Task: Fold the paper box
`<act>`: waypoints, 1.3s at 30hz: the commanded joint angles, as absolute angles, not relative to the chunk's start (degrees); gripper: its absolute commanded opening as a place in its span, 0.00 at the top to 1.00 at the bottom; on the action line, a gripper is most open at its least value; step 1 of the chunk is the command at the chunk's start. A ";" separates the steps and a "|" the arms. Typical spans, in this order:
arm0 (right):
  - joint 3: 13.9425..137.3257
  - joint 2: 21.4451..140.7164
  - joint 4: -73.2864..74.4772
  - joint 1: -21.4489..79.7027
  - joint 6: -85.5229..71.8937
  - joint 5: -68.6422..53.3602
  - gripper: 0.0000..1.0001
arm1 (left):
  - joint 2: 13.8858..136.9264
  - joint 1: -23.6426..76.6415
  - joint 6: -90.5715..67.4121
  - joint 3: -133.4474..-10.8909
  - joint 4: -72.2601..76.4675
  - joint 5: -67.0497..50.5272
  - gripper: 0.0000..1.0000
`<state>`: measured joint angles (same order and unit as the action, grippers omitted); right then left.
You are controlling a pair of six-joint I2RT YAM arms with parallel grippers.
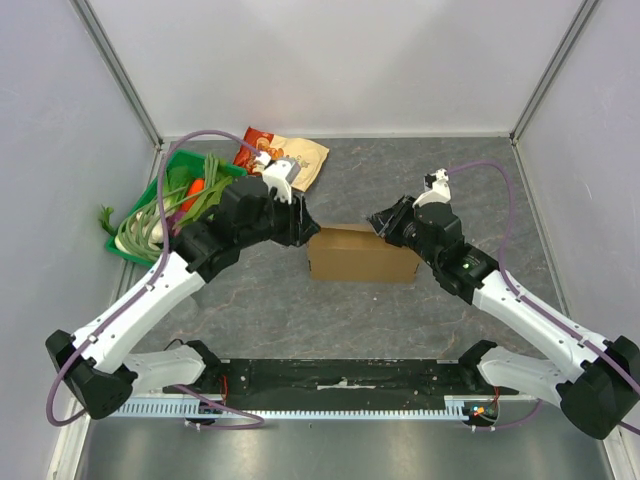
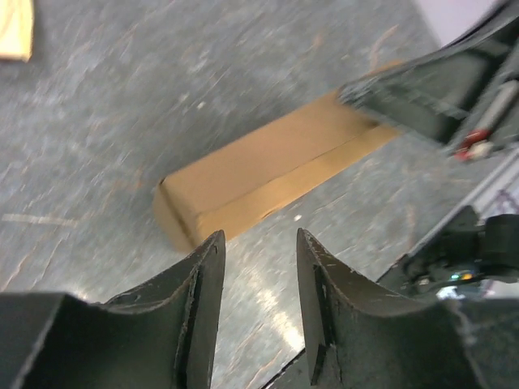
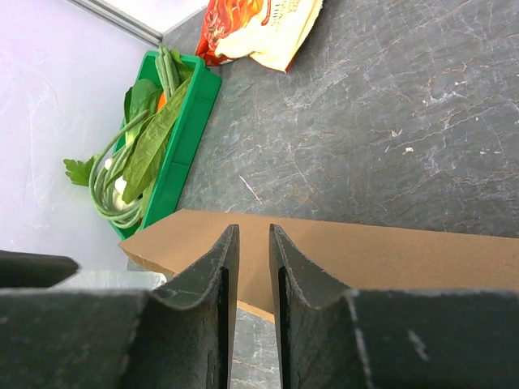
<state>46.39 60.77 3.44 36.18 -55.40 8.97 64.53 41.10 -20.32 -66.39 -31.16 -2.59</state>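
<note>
top external: grey table [image 1: 300, 310], pale walls [image 1: 330, 60]

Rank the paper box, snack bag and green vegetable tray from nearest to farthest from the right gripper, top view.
From the right gripper:
1. paper box, right at the fingertips, centre of the scene.
2. snack bag, farther back and to the left.
3. green vegetable tray, far left side.

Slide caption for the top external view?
Left gripper and right gripper flank the paper box; green tray and snack bag behind.
</note>
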 commanded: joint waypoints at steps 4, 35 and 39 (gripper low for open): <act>44.65 60.12 6.15 36.47 -53.35 9.93 0.71 | 72.23 33.06 -24.34 -74.01 -21.31 -22.71 0.64; 43.95 61.44 5.10 36.48 -52.56 8.17 0.70 | 67.59 27.95 -41.13 -46.86 2.19 -38.85 0.87; 44.12 61.35 5.01 36.56 -52.38 8.00 0.70 | 67.15 28.21 -41.40 -43.85 3.52 -38.76 0.88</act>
